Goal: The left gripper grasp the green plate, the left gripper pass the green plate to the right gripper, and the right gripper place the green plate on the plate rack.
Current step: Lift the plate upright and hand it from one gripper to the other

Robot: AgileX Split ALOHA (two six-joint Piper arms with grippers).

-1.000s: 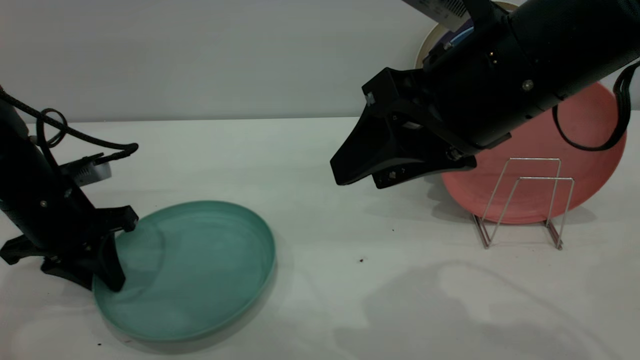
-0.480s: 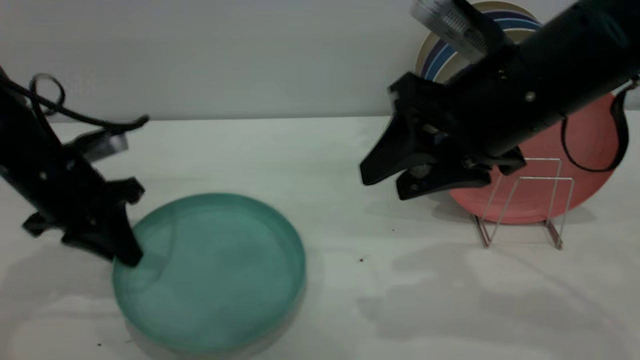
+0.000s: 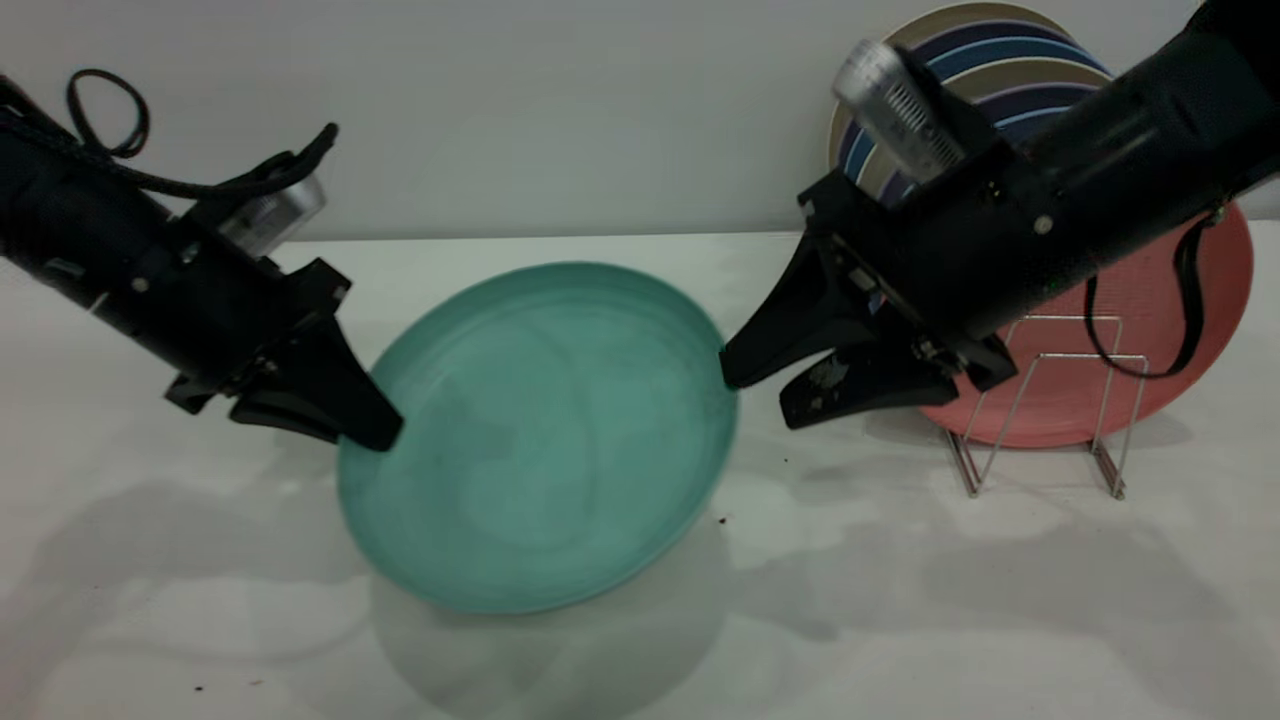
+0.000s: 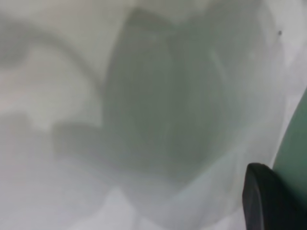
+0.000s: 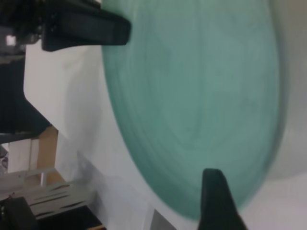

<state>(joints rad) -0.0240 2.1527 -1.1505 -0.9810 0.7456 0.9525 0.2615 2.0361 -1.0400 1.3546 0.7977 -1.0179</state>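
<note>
The green plate (image 3: 540, 440) is off the table, tilted, with its face toward the exterior camera, above the middle of the table. My left gripper (image 3: 375, 432) is shut on its left rim. In the left wrist view one finger (image 4: 268, 199) lies against the plate's edge (image 4: 295, 143). My right gripper (image 3: 757, 392) is open at the plate's right rim, its upper fingertip touching the edge. In the right wrist view the plate (image 5: 192, 96) fills much of the frame beyond one finger (image 5: 216, 201). The plate rack (image 3: 1090, 356) stands at the right, behind my right gripper.
A salmon-pink plate (image 3: 1190, 300) stands upright in the rack. Tan, purple and blue plates (image 3: 1000, 55) stand in a row behind it. The white table (image 3: 900, 600) runs along the front. Small dark specks lie on it.
My left gripper has lifted the green plate off the table and carried it up and right, tilting it. My right gripper has come down and slightly right to the plate's right rim.
</note>
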